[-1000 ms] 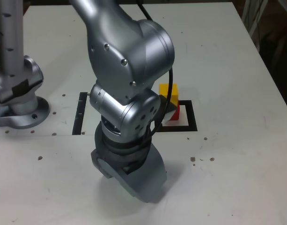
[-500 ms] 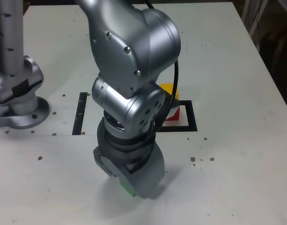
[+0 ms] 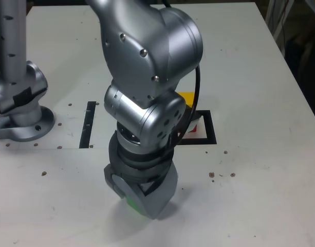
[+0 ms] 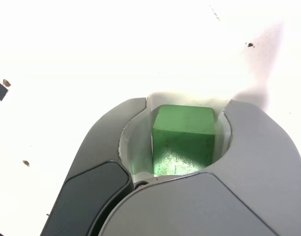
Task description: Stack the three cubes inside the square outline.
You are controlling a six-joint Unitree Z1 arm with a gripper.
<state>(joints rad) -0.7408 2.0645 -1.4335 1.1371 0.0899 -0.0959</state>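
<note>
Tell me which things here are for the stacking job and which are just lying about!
For the job:
- green cube, between the jaws of the gripper
- yellow cube, partly hidden by the arm
- red cube, only a bit showing
- black square outline

Just lying about:
- narrow black strip
- little brown specks on the table
</note>
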